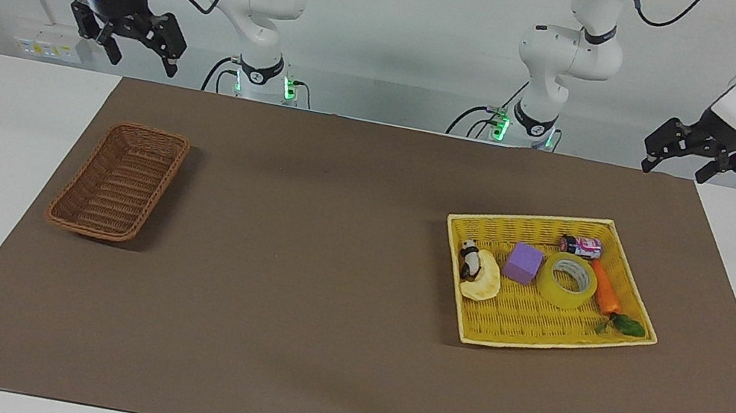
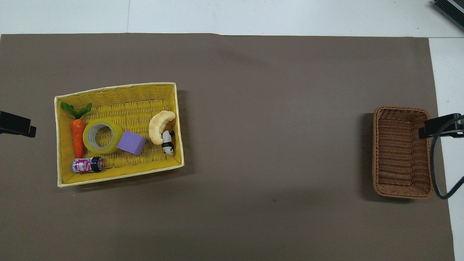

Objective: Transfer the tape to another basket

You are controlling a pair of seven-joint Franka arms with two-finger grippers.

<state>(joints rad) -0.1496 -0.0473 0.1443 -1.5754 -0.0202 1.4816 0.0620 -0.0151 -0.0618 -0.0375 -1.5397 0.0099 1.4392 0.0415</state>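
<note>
The tape (image 1: 562,295) (image 2: 103,149) lies flat in the yellow woven tray (image 1: 530,320) (image 2: 123,99), between a purple cube (image 1: 524,263) (image 2: 132,142) and a toy carrot (image 1: 604,292) (image 2: 77,137). The brown wicker basket (image 1: 119,181) (image 2: 401,152) sits with nothing in it toward the right arm's end of the table. My left gripper (image 1: 676,170) (image 2: 18,125) hangs open, high over the left arm's end of the mat and apart from the tray. At the right arm's end, my right gripper (image 1: 142,62) (image 2: 440,127) hangs open high up, with nothing held.
The tray also holds a small pink can (image 1: 581,246) (image 2: 87,165), a croissant-shaped bread (image 1: 484,280) (image 2: 159,125) and a panda figure (image 1: 470,257) (image 2: 167,142). A brown mat (image 1: 327,267) covers the table between tray and basket.
</note>
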